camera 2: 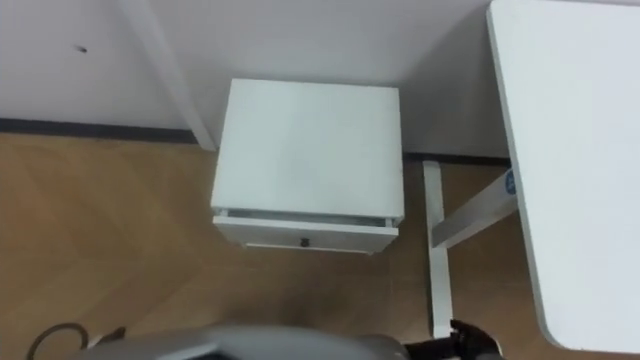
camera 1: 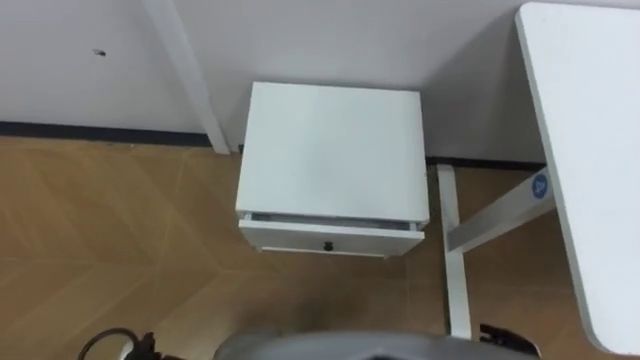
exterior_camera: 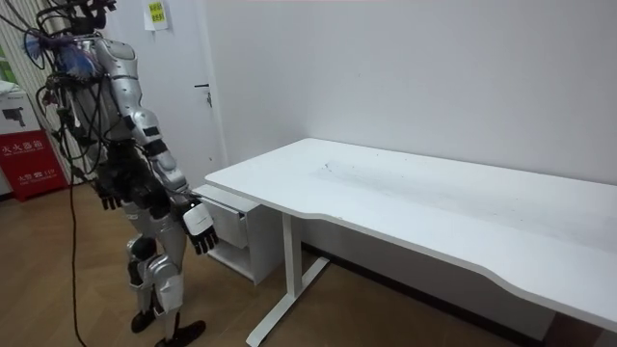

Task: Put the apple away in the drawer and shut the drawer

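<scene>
white cabinet [camera 1: 330, 150], drawer [camera 1: 330, 238] slightly ajar

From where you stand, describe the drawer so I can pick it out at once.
Left of the white desk, a small white cabinet stands against the wall. The drawer is its top front panel, pulled slightly out, with one small dark knob at its centre.

A long white desk [exterior_camera: 434, 207] on white legs stands along a plain white wall [exterior_camera: 434, 67], with a small white cabinet [camera 1: 333, 150] at its left end on the wood-look floor [camera 1: 100, 230]. Farther left are a white door [exterior_camera: 188, 58] and a red sign [exterior_camera: 29, 159].
</scene>
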Controlling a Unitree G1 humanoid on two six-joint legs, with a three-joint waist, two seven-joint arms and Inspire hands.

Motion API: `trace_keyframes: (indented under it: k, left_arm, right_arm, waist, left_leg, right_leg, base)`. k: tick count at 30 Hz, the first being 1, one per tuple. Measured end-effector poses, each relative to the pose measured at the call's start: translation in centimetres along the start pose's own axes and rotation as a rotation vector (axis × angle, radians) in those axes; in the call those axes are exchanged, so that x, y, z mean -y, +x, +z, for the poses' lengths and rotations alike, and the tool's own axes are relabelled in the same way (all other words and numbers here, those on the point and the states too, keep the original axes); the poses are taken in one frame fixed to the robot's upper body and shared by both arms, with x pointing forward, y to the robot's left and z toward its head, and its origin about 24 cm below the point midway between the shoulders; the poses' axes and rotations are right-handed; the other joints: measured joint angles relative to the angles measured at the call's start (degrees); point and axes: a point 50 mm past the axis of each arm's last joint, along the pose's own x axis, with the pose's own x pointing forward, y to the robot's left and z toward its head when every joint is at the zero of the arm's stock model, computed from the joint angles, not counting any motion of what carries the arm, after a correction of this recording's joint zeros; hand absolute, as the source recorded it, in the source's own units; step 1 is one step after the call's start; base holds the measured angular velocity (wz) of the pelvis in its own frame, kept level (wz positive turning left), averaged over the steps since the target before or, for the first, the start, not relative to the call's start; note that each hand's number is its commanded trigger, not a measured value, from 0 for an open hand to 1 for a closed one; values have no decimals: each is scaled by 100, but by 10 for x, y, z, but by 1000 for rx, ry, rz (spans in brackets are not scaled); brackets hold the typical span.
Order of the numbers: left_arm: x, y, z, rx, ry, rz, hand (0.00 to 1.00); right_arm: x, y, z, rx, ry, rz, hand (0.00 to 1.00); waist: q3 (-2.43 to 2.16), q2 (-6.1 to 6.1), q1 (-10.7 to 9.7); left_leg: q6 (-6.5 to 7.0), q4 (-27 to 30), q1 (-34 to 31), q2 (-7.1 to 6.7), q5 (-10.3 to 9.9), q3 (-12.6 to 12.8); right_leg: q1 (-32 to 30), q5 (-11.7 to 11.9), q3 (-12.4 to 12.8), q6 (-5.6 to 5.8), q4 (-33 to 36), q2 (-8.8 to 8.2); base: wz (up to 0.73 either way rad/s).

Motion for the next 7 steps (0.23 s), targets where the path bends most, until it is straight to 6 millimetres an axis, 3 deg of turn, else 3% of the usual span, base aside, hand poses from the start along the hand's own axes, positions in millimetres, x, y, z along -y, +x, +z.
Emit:
trace_keyframes:
  k: [7]
  left_arm:
    - [10, -2, -11, -47, 13, -26, 0]
  right_arm:
    - [-5, -1, -13, -39, 86, 7, 0]
  waist:
    - [15, 3, -6]
  left_leg:
    - [-1, -42, 162, 0, -1, 12]
  right_leg:
    - [113, 0, -104, -1, 11, -2]
  base:
    - [-1]
